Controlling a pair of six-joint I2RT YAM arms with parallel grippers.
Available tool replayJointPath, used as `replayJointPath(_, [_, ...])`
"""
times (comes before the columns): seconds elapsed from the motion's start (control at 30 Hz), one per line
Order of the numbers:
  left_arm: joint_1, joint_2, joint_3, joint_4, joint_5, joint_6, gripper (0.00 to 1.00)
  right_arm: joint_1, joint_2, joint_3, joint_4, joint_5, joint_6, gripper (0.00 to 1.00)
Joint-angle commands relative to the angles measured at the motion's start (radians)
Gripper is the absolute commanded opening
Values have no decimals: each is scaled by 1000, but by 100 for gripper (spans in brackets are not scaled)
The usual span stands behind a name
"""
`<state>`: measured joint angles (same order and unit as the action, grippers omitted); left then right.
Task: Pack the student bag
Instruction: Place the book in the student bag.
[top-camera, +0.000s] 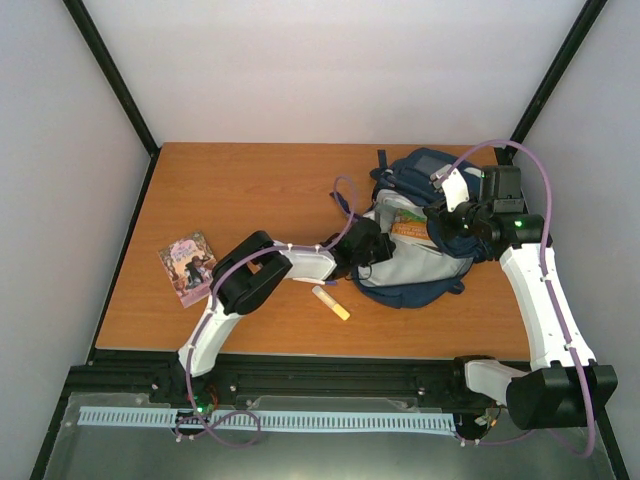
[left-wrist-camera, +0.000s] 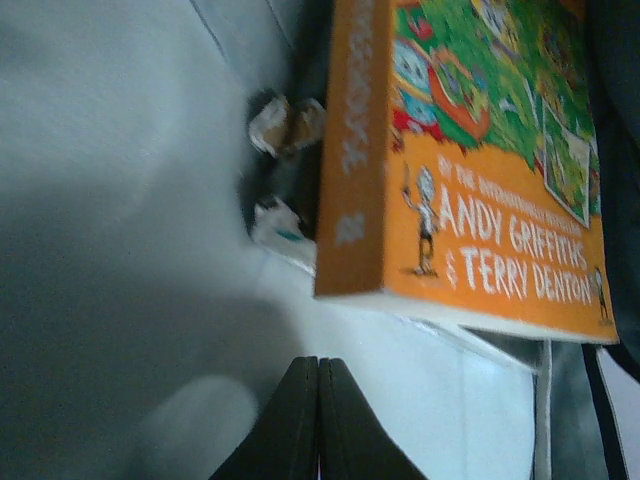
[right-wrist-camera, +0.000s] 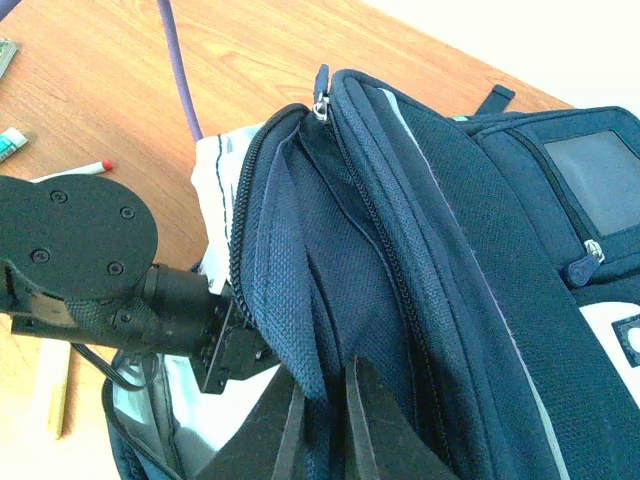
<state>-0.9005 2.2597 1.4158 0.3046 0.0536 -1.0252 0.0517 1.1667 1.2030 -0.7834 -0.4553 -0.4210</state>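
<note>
Because the bag (top-camera: 415, 270) is soft fabric that sags and folds, it wants holding by a firm edge — the zip rim of its mouth looks best. It lies right of centre on the counter (top-camera: 250, 190), mouth open. The right end effector (right-wrist-camera: 325, 395) is pinched on that navy rim, holding it up. The left end effector (left-wrist-camera: 318, 365) is closed on nothing, inside the pale lining, just short of an orange book (left-wrist-camera: 470, 150) in the bag. Outside lie a second book (top-camera: 188, 268) and a yellow stick (top-camera: 331, 302).
</note>
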Motion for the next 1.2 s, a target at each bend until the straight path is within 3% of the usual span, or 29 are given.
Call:
replayJointPath(0.0, [29,-15,13,-18,-90,-67,1,7,-20,31,84,-100,4,3])
replayJointPath(0.6, [38,136,296,-111,-165,-124,1,7,-31,16,81,-90,-1,3])
replayJointPath(1.17, [38,-104,90,-76,-79,-95,2,5,-22,3,93,-8,4,3])
